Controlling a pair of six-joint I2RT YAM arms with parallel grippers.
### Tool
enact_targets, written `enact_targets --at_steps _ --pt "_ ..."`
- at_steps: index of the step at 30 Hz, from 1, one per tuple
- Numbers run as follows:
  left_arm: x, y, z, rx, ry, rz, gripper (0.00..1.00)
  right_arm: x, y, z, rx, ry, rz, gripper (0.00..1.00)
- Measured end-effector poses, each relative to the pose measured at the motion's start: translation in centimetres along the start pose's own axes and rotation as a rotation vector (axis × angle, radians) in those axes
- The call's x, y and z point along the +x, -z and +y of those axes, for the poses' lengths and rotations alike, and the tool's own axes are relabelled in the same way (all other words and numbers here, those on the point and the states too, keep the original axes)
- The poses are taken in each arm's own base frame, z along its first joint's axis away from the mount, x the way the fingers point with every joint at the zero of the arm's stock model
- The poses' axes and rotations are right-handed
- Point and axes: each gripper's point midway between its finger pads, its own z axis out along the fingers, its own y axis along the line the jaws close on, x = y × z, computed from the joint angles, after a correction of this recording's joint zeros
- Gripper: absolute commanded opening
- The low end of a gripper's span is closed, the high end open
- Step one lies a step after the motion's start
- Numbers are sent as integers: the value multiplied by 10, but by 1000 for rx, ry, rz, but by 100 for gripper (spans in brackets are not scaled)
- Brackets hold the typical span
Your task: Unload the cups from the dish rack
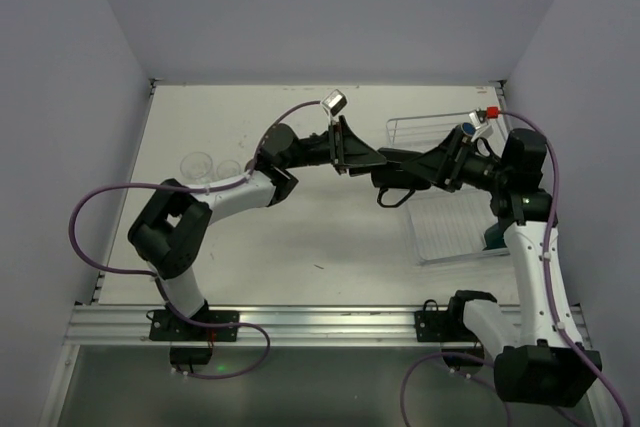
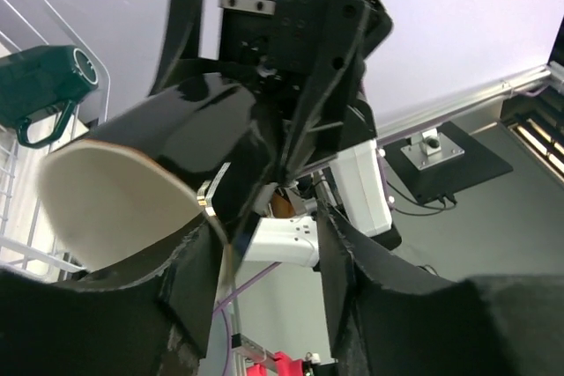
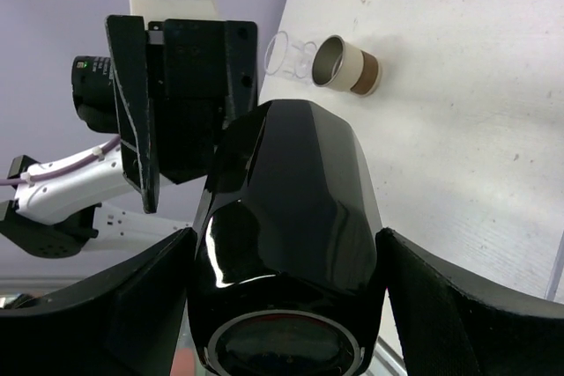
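Observation:
My right gripper [image 1: 418, 169] is shut on a glossy black mug [image 3: 291, 191] and holds it in the air over the middle of the table. The mug's cream inside [image 2: 115, 195] faces my left gripper [image 2: 269, 235], which is open. Its left finger [image 2: 132, 305] is at the mug's rim, and the mug sits up and to the left of the gap. In the top view the left gripper [image 1: 358, 157] meets the mug [image 1: 395, 179] left of the white wire dish rack [image 1: 425, 127]. A dark teal mug [image 2: 44, 81] lies in the rack [image 2: 18, 173].
Two clear glasses [image 1: 196, 163] stand on the table at the left. In the right wrist view a cream cup with a brown base [image 3: 348, 65] stands upright beside a clear glass [image 3: 289, 52]. Grey walls close in the table on three sides.

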Motion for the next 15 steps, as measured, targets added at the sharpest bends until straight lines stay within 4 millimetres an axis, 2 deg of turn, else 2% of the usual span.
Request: enact_targets --at_steps 1,3,13,15 --pt "1 1 -3 11 5 0 40 1 -2 -2 -12 -5 5 0" --pt "2 2 -4 16 19 0 35 5 -5 -3 -45 -24 21 0" --pt "7 6 -7 37 58 10 33 9 -11 4 -132 -29 53 0" --pt "8 6 -9 42 65 14 25 10 -13 7 -141 -24 61 0"
